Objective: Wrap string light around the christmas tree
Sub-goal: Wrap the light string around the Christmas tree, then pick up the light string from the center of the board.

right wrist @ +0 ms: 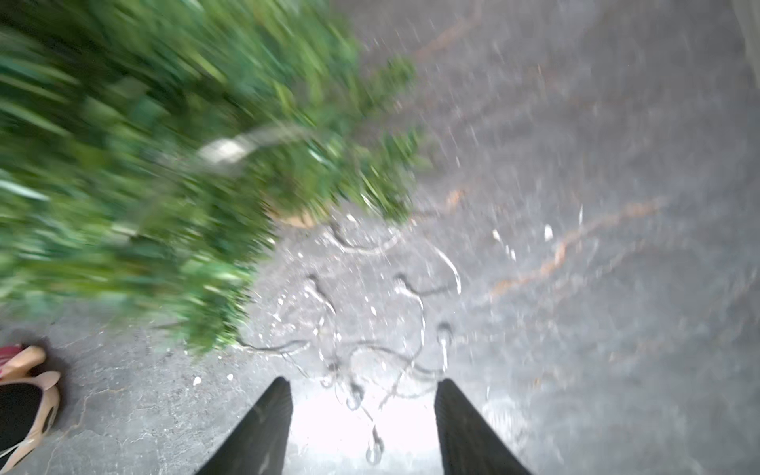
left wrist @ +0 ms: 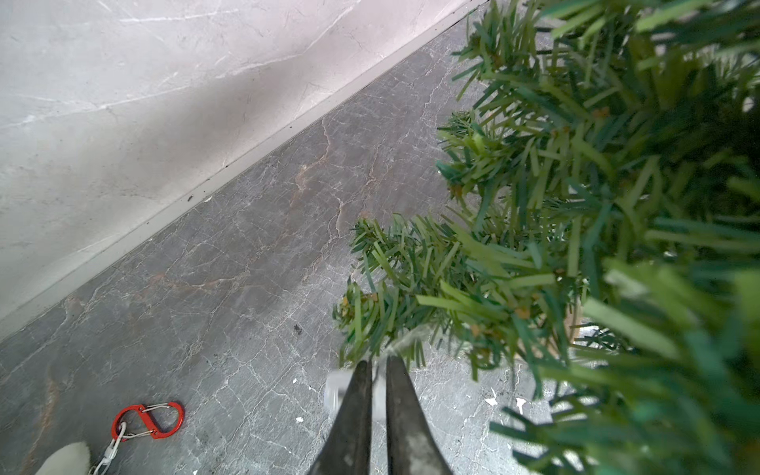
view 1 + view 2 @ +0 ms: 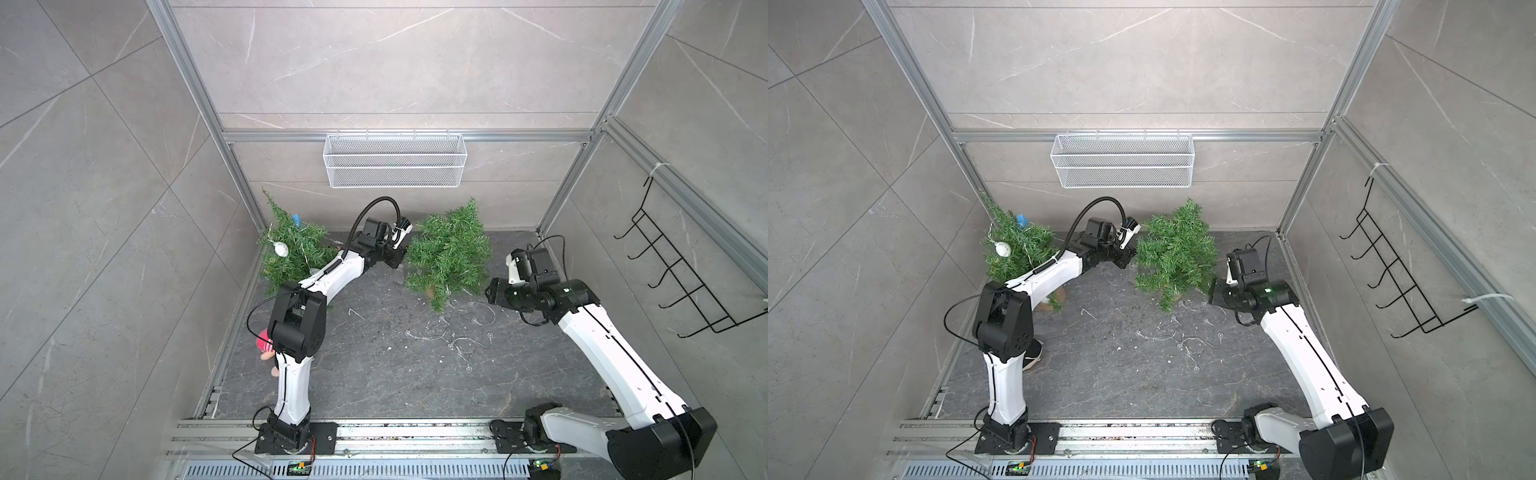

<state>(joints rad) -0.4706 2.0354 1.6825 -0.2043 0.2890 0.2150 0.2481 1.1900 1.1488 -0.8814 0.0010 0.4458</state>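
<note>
The christmas tree (image 3: 451, 253) (image 3: 1177, 253) stands right of the middle at the back, bare of lights. The string light (image 3: 449, 338) (image 3: 1179, 340) lies in loose loops on the dark floor in front of it. My left gripper (image 3: 404, 265) (image 2: 379, 362) is at the tree's left edge, its jaws a narrow slit apart. A thin strand (image 2: 405, 339) runs from the tips into the branches (image 2: 596, 205), and a blurred white bulb (image 2: 335, 390) shows behind one finger. My right gripper (image 3: 492, 293) (image 1: 362, 382) hangs open over the string light (image 1: 370, 349), right of the tree (image 1: 144, 164).
A second tree (image 3: 291, 249) with a white ornament fills the back left corner behind my left arm. A red carabiner on a chain (image 2: 150, 419) lies near the back wall. A doll (image 3: 264, 345) lies at the left. A wire basket (image 3: 395, 160) and a hook rack (image 3: 681, 282) hang on the walls.
</note>
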